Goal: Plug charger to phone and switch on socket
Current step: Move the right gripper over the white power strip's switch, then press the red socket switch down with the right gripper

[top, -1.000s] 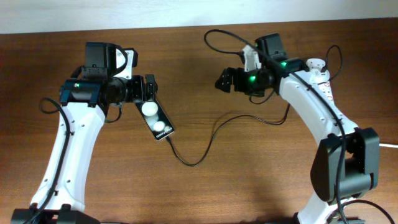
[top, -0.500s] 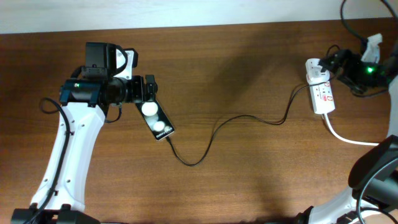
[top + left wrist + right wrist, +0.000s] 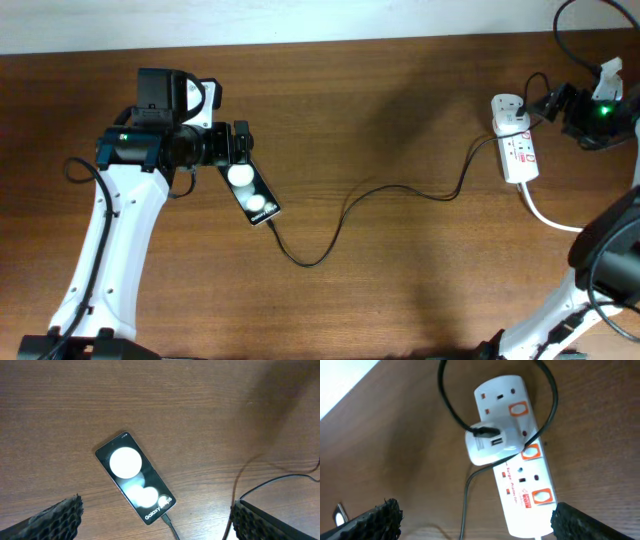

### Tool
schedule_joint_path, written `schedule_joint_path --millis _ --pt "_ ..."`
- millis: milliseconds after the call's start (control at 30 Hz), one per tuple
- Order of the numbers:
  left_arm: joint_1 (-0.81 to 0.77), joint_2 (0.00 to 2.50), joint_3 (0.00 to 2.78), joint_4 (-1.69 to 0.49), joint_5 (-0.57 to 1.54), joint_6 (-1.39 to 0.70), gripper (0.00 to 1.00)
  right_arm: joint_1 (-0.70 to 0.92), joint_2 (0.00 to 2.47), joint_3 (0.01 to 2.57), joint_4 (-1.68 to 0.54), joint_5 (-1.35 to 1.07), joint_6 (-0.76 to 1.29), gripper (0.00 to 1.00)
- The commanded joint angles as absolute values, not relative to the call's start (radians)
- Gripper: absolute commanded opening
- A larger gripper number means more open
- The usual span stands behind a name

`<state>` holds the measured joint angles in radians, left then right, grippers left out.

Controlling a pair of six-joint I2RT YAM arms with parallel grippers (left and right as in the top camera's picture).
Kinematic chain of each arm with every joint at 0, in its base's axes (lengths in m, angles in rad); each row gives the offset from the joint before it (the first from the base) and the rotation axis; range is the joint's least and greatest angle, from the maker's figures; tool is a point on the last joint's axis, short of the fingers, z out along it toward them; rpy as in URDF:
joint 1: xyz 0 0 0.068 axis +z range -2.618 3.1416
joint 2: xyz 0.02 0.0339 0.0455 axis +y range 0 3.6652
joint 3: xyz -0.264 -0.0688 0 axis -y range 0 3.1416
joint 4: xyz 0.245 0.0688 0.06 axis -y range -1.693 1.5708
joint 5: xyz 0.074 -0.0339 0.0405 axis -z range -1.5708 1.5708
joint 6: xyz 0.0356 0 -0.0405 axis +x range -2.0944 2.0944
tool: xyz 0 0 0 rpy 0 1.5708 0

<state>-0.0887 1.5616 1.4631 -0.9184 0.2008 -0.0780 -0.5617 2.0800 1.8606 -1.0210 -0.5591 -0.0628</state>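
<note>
White socket upper right of overhead frame, on table. Light rigid plastic, likely slides if shoved: press red switch straight down, no grasp. Thin limp charger; tip at lower end of glossy phone, left of centre. Empty right claw spread wide, just right of socket top, arm stretched to frame edge. Empty left claw wide too, over phone.

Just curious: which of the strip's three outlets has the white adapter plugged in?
The middle outlet; the adapter covers it, both end outlets are bare.
</note>
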Motion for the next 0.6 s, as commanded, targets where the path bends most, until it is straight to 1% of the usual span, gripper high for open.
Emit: schedule_joint_path --millis 0,200,367,567 --pt "-0.088 1.548 1.465 -0.918 0.194 -0.062 0.99 -0.565 2.136 1.961 -1.052 -0.526 -0.101 0.99" --pt "-0.088 1.548 1.465 -0.918 0.194 -0.063 0.99 -0.563 2.233 1.964 -1.056 -0.523 -0.157 0.99" --pt "-0.088 1.548 1.465 -0.918 0.194 -0.063 0.99 -0.556 2.273 1.964 -1.018 -0.545 -0.18 0.99" --pt "-0.088 1.548 1.465 -0.917 0.194 -0.062 0.99 -0.476 2.285 1.963 -0.986 -0.549 -0.175 0.99"
